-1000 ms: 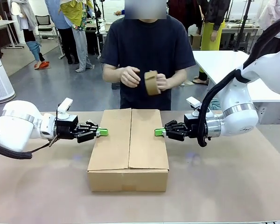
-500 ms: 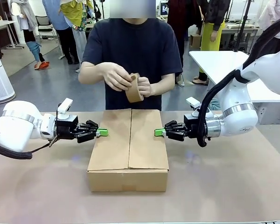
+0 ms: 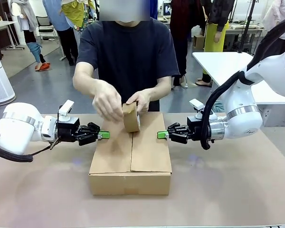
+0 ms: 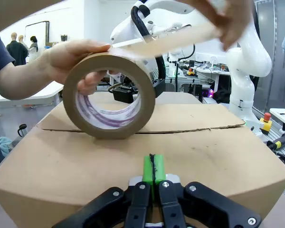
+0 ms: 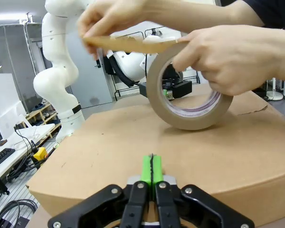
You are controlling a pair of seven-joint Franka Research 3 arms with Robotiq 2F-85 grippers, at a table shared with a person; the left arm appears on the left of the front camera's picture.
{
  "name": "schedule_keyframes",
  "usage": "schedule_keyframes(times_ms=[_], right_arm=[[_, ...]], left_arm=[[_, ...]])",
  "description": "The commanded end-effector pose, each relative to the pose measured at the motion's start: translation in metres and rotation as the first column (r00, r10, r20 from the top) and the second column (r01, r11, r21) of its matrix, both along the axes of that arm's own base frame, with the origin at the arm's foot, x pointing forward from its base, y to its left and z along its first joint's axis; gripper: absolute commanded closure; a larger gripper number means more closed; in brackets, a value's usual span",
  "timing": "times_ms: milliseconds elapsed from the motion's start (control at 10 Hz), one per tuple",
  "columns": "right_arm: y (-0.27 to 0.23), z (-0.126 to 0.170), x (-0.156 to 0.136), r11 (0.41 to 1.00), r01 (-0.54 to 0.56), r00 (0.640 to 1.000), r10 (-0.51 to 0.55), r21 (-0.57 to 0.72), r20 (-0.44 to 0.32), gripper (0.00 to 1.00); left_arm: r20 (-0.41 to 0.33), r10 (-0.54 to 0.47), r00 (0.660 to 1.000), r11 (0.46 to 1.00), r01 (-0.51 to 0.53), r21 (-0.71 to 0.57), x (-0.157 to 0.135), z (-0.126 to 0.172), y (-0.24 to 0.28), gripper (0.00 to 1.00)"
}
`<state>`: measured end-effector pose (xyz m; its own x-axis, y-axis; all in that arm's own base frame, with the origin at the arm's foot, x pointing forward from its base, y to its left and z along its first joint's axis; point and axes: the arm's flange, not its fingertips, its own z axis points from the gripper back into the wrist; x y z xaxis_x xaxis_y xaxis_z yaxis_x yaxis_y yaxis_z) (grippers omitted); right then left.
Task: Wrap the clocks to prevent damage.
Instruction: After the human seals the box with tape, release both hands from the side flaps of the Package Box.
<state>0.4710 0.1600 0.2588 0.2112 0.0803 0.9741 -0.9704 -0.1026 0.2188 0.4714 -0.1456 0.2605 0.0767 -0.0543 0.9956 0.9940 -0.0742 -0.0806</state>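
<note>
A closed cardboard box [image 3: 130, 152] stands mid-table, its flaps meeting along a centre seam. The clocks are out of view. The person holds a brown tape roll [image 3: 131, 118] on the far end of the seam, one hand [image 3: 108, 102] pulling a strip off it. My left gripper [image 3: 104, 135] is shut, its green pads pressed against the box's left side. On the opposite side my right gripper [image 3: 161, 135] is shut against the box too. In the left wrist view my shut left gripper [image 4: 152, 168] faces the box [image 4: 133, 152] with the roll [image 4: 109, 97] on top. The right gripper [image 5: 152, 168] likewise faces the roll [image 5: 187, 90].
Brown tabletop [image 3: 228, 190] lies bare in front of and beside the box. A white table [image 3: 223, 61] stands behind at the right. Several people stand farther back in the room.
The person has leaned in and brought the tape roll down from chest height onto the box's far edge. Both grippers have stayed put against the box.
</note>
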Motion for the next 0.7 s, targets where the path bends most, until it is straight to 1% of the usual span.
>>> schedule_keyframes(times_ms=[0, 600], right_arm=[[-0.0001, -0.0023, 0.0002, 1.0, 0.007, 1.0, -0.007, -0.015, -0.008, 0.99], [-0.0001, -0.0023, 0.0002, 1.0, 0.007, 1.0, -0.007, -0.015, -0.008, 0.99]], left_arm=[[0.003, 0.009, 1.0, 1.0, -0.009, -0.001, -0.0023, -0.0024, -0.0026, 1.0], [0.003, 0.009, 1.0, 1.0, -0.009, -0.001, -0.0023, -0.0024, -0.0026, 1.0]])
